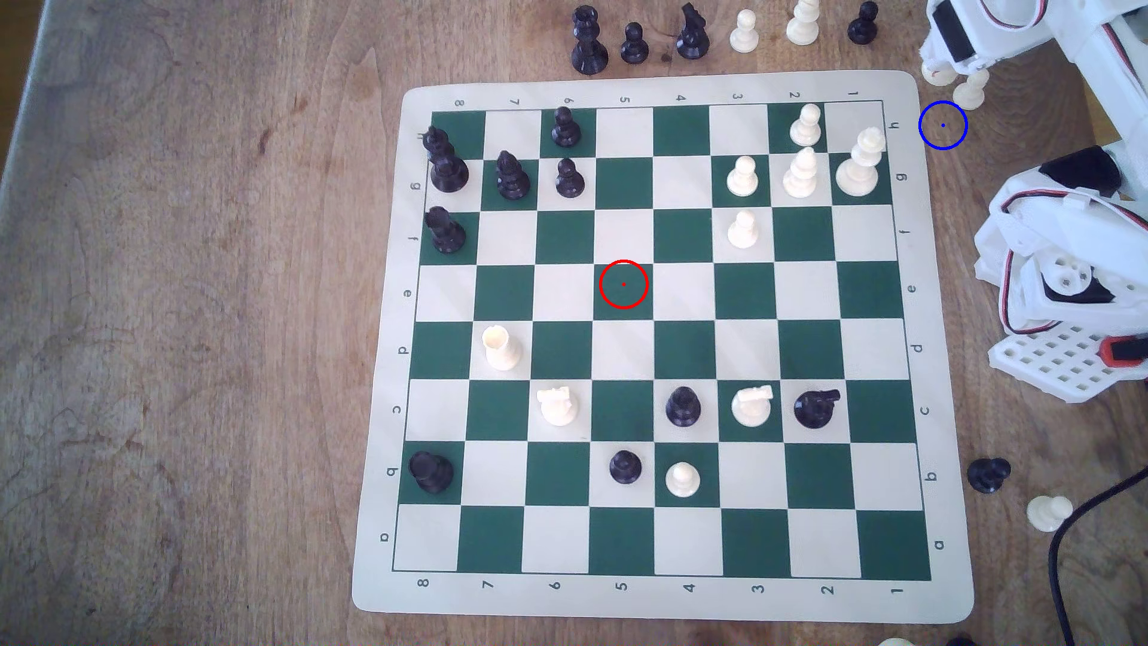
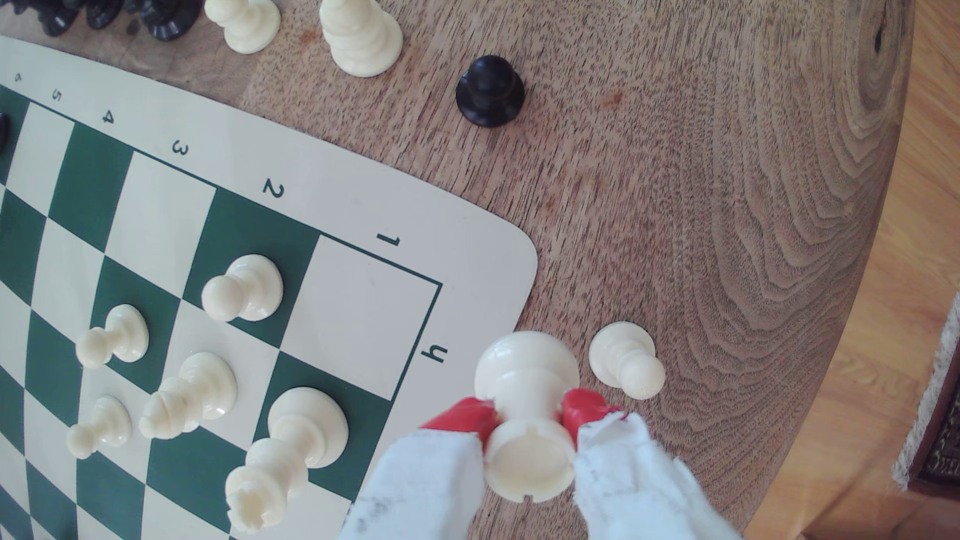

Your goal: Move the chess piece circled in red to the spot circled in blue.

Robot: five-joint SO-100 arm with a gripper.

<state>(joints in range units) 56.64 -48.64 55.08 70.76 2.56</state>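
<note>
Off the board's h1 corner (image 2: 498, 259), the gripper (image 2: 527, 415) is clenched on the white chess piece (image 2: 524, 363), its red tips pinching the stem under a hollow, notched top. Whether its base touches the table (image 2: 727, 207) is unclear. In the exterior view it sits at 12 o'clock from the blue circle (image 1: 943, 125), near it; the red circle (image 1: 624, 284) holds nothing. A white pawn (image 2: 626, 358) stands just beside the held piece.

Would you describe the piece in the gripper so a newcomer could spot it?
Find the board's h1 corner, then the bare wood beside it. There the gripper's red tips clamp a cream piece; unlike the round-headed pawn alongside, its top is hollow and notched.
</note>
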